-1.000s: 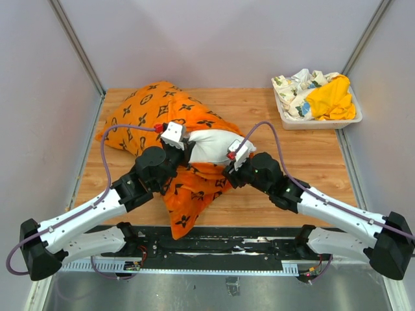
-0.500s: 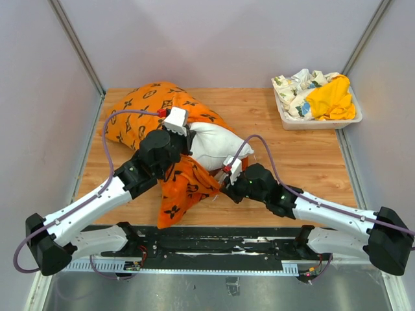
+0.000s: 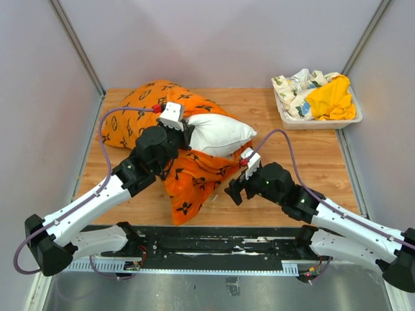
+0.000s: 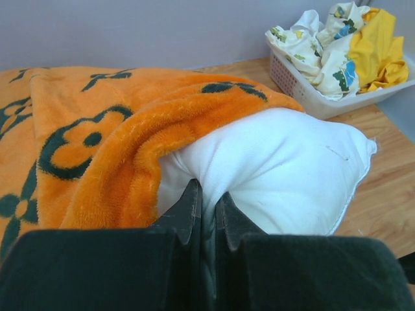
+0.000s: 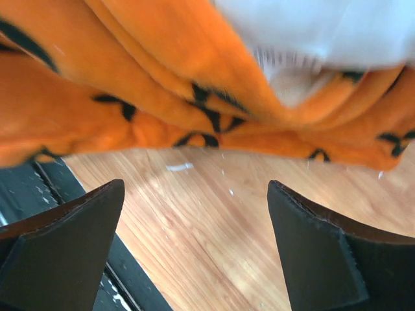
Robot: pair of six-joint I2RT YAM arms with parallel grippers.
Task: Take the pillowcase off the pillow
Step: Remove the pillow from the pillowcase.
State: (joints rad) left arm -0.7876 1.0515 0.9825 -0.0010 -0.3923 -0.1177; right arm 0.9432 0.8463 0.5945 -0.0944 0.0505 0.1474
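Observation:
The orange pillowcase [image 3: 188, 175] with black motifs lies bunched on the left and middle of the table. The white pillow [image 3: 220, 133] sticks out of its open end toward the right. My left gripper [image 3: 187, 134] is shut on a pinch of the pillow's white fabric [image 4: 279, 168], right at the edge of the pillowcase [image 4: 97, 136]. My right gripper [image 3: 232, 194] is open and empty, well above bare wood just in front of the pillowcase's near edge [image 5: 162, 97]. In the right wrist view its jaws [image 5: 194, 188] stand wide apart, and the pillow [image 5: 324, 26] shows above the orange fabric.
A white basket [image 3: 288, 120] at the back right holds a yellow cloth [image 3: 332, 98] and a white floral-print cloth [image 3: 295, 87]; it also shows in the left wrist view [image 4: 305, 94]. Grey walls enclose the wooden table [image 3: 305, 155]. A black rail [image 3: 220, 243] runs along the near edge.
My right gripper has pulled back toward the near right, off the pillowcase, with jaws now apart. My left gripper has moved farther back with the pillow, and more white pillow shows.

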